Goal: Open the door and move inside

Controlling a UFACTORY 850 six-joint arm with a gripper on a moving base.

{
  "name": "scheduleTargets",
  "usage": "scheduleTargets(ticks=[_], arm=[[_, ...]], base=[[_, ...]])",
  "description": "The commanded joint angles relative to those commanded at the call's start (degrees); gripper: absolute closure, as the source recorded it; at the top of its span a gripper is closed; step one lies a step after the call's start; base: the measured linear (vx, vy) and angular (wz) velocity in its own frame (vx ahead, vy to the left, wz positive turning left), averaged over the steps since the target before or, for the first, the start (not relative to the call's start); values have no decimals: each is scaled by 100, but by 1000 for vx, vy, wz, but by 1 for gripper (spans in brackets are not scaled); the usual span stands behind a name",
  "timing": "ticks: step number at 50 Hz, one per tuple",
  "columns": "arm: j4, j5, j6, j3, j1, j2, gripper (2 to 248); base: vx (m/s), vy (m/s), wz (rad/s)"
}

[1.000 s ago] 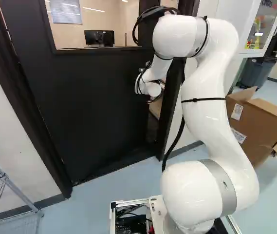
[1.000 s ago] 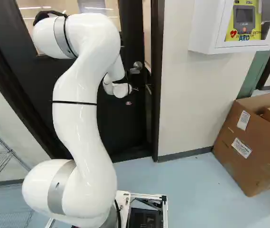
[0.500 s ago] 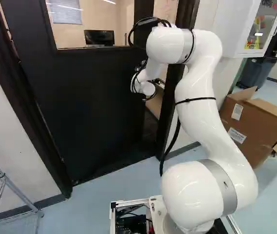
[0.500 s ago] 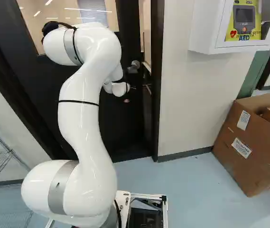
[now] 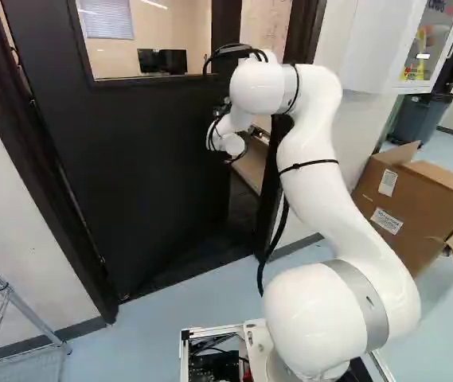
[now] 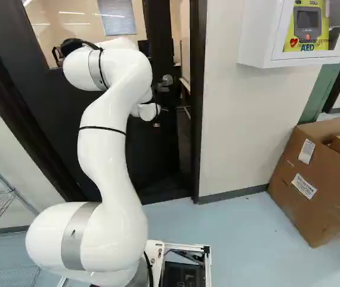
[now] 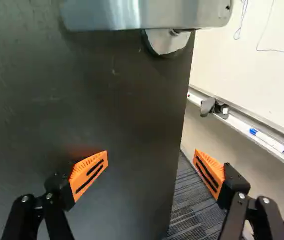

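In the right base view my gripper (image 6: 164, 109) is small beside the dark door (image 6: 152, 149), below the lever handle (image 6: 165, 82). The door (image 5: 130, 167) stands ajar in the left base view, swung inward, with a gap at its handle side. Seen from the wrist, my gripper (image 7: 150, 160) is open, its orange pads wide apart. One finger is over the door's face (image 7: 117, 110), the other beyond its free edge. The metal handle (image 7: 142, 14) lies ahead of the fingers, not between them. Whether a finger touches the door, I cannot tell.
The dark door frame (image 6: 198, 119) borders the gap. Inside are a whiteboard tray (image 7: 251, 131) and carpet (image 7: 189, 210). A wire rack (image 5: 7, 294) stands left; cardboard boxes (image 6: 310, 179) and a white AED cabinet (image 6: 259, 36) are right.
The door has swung further inward and its gap has widened. My arm has reached forward, its upper part shifting toward the door. The base has not moved.
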Motion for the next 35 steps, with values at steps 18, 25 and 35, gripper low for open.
scheduleTargets(ticks=[18, 25, 35], arm=[[0, 0, 0, -458, 153, -318, 3], [0, 0, 0, -539, 183, -373, 3], [0, 0, 0, -606, 216, -419, 3]], base=[[0, 0, 0], [0, 0, 0], [0, 0, 0]])
